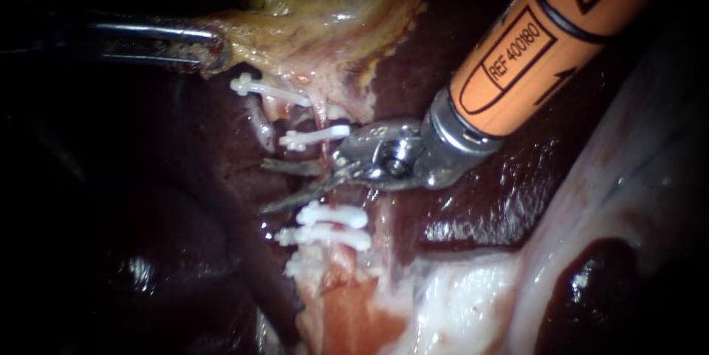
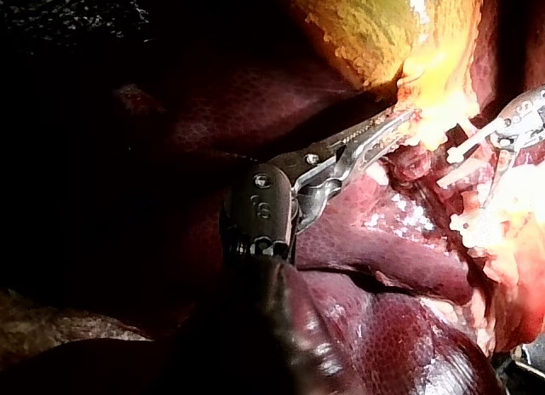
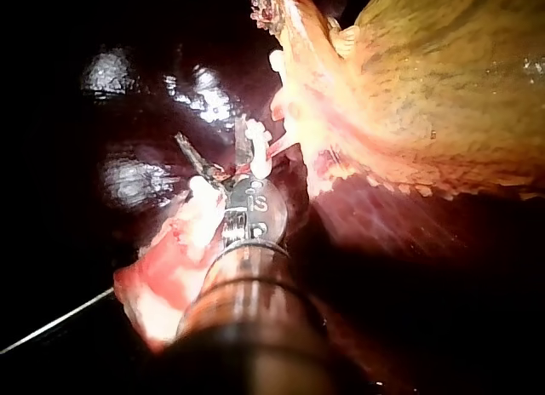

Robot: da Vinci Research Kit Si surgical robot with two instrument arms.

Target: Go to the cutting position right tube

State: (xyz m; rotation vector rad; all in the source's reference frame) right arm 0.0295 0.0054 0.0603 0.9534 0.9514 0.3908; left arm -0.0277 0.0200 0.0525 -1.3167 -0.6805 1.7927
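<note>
Two instruments, left hand [image 1: 211, 51] holding gallbladder [image 1: 310, 23], right hand [image 1: 267, 188] wide around tube [image 1: 323, 150]

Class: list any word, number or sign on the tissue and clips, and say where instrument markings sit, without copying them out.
Liver, gallbladder, clips: no text.
Right instrument: printed label and arrows on its orange shaft, stamped mark on its metal wrist.
Left instrument: stamped mark on its wrist.

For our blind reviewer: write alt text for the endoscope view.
Right instrument, blades open at a tube between white clips, over dark liver. Left instrument grips the gallbladder edge above.
</note>
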